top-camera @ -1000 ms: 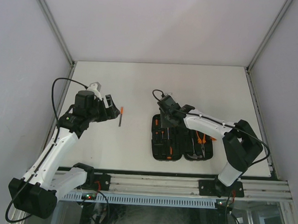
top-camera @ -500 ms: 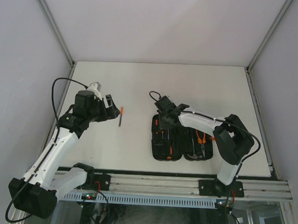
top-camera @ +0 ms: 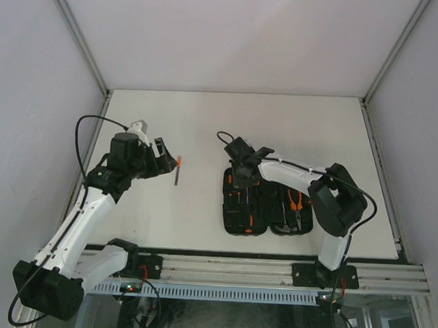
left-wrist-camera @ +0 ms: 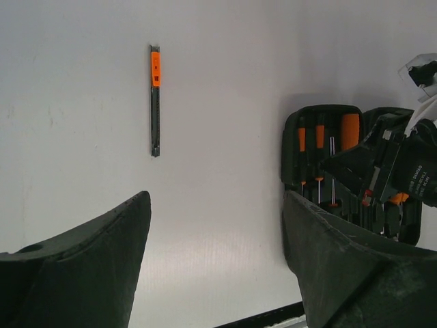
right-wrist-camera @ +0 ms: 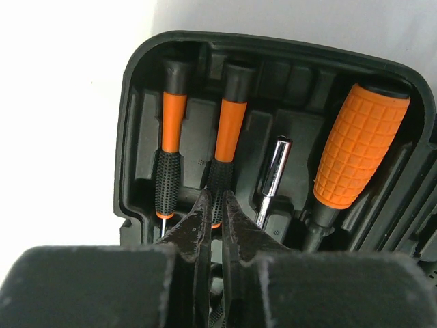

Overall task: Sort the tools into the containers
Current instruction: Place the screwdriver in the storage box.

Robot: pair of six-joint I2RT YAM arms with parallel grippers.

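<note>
The black tool case (top-camera: 226, 208) lies open in the middle of the table, seen also in the left wrist view (left-wrist-camera: 321, 111). Two thin orange-and-black screwdrivers (right-wrist-camera: 168, 137) (right-wrist-camera: 229, 130) sit in slots at its far left, beside a metal bit (right-wrist-camera: 273, 178) and a fat orange handle (right-wrist-camera: 358, 147). My right gripper (right-wrist-camera: 215, 195) (top-camera: 240, 172) is shut, its tips just over the second screwdriver's black grip and holding nothing. A thin black tool with an orange slider (top-camera: 177, 169) (left-wrist-camera: 155, 99) lies loose on the table. Next to it, my left gripper (top-camera: 166, 161) (left-wrist-camera: 215, 198) hangs open and empty.
Pliers (top-camera: 296, 203) with orange handles lie in the case's right half. The white table (top-camera: 294, 131) ends at grey walls on three sides, and a black strip and metal rail (top-camera: 272, 270) run along the near edge.
My right gripper has closed its jaws and shifted a little left over the case's far left corner, its elbow swinging left. The left arm has barely moved.
</note>
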